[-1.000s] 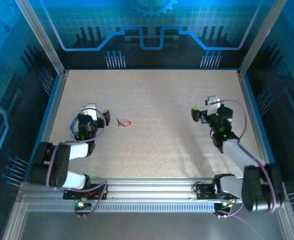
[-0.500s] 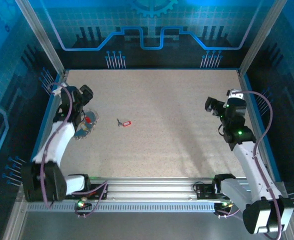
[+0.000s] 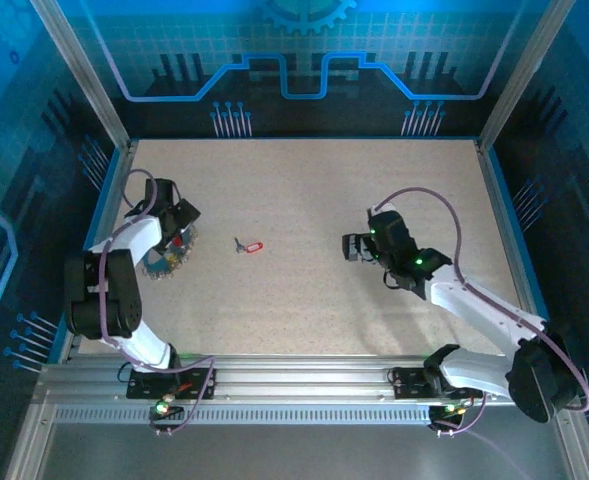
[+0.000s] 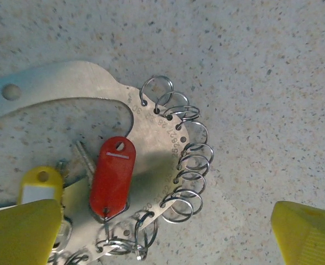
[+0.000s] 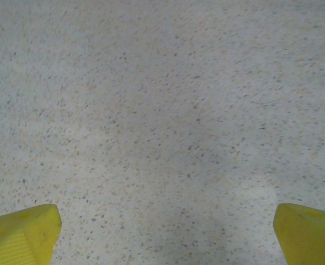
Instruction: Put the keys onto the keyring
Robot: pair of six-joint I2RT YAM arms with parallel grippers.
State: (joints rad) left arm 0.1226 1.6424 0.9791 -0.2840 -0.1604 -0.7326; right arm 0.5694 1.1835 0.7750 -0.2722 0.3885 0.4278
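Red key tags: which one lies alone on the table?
The red tag mid-table; the other red tag lies on the keyring, beside a yellow tag.

keyring [image 3: 159, 265] at table [image 3: 324, 180] left edge | loose key [image 3: 246, 245] to its right

the table [image 3: 314, 180] is a pale speckled surface with a blue rim. near its left edge lies the keyring [image 4: 151, 132], a flat curved metal plate with small wire loops [image 4: 191, 160] along its outer edge. a red-tagged key [image 4: 112, 175] rests partly on the plate, with a yellow-tagged key [image 4: 40, 185] just beside it. a loose key [image 3: 248, 245] with a red tag lies alone nearer the middle.
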